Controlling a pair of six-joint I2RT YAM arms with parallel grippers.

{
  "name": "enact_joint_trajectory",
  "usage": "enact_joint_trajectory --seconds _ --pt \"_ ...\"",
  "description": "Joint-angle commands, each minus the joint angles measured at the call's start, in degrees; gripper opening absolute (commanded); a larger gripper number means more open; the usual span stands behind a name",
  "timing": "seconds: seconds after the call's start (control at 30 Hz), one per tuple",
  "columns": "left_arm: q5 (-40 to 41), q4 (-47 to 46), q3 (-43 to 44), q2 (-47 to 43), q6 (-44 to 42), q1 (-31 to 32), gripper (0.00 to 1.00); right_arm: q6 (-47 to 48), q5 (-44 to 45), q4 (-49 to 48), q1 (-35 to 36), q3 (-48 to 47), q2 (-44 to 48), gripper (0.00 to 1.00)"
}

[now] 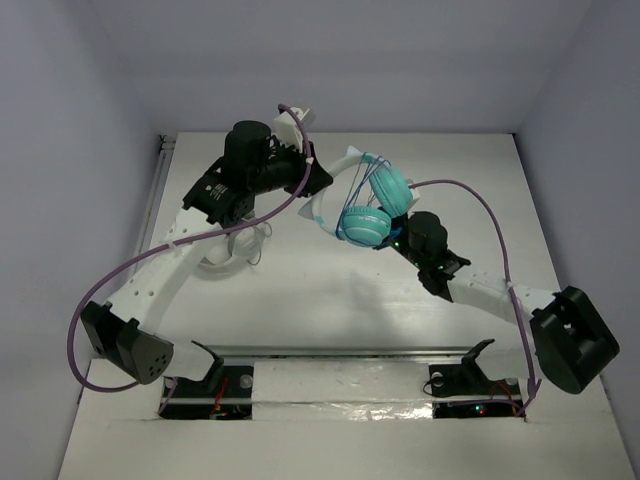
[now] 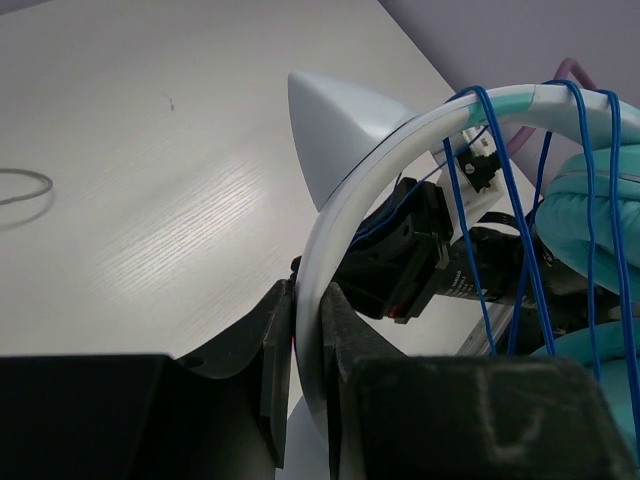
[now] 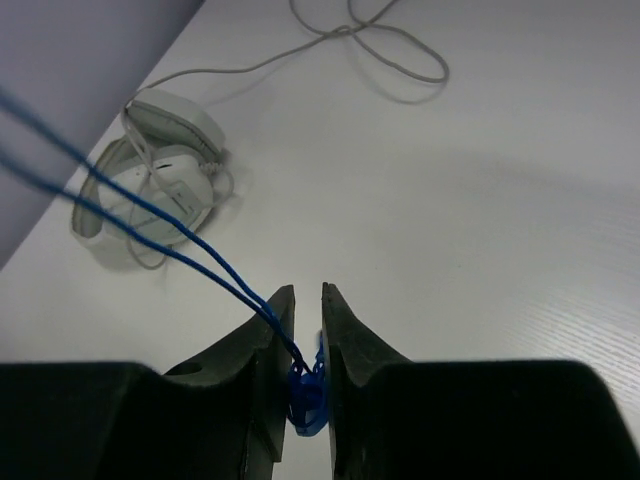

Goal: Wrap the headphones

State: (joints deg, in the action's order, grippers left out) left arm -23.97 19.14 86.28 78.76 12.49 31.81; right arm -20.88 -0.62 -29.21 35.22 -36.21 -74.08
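Note:
The headphones point(image 1: 366, 222) hang above the table's middle, their two teal ear cups close together. My left gripper point(image 1: 322, 178) is shut on the white headband point(image 2: 345, 240), which stands between its fingers point(image 2: 275, 340). The thin blue cable point(image 2: 490, 210) is looped several times over the headband and the ear cups point(image 2: 595, 215). My right gripper point(image 1: 386, 240) sits just below the cups. In the right wrist view it point(image 3: 308, 292) is shut on a bunched end of the blue cable point(image 3: 308, 395), and two strands run up to the left.
A white coiled item point(image 3: 160, 180) with a thin white cable point(image 3: 375, 45) lies on the table; in the top view it point(image 1: 228, 252) lies under my left arm. The right arm's black wrist point(image 2: 420, 265) is right behind the headband.

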Motion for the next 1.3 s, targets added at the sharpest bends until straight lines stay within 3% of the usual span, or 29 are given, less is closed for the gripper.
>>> enact_joint_trajectory --seconds 0.0,0.3,0.7,0.93,1.27 --pt "-1.5 -4.5 1.7 -3.7 2.1 0.3 0.0 -0.1 -1.9 -7.4 -0.1 -2.6 0.0 0.21" --pt "3.8 -11.7 3.1 1.2 8.4 0.3 0.0 -8.7 -8.5 -7.8 -0.1 4.1 5.7 0.1" --pt "15.6 -28.4 0.1 11.3 20.5 -0.3 0.0 -20.9 -13.1 -11.6 -0.1 9.7 9.6 0.08" --pt "20.9 -34.0 -0.7 17.4 22.9 -0.3 0.0 -26.1 -16.2 -20.8 -0.1 12.7 8.7 0.08" --pt "26.2 -44.0 -13.1 20.3 25.4 1.3 0.0 -36.4 -14.5 -34.2 -0.1 11.5 2.3 0.08"
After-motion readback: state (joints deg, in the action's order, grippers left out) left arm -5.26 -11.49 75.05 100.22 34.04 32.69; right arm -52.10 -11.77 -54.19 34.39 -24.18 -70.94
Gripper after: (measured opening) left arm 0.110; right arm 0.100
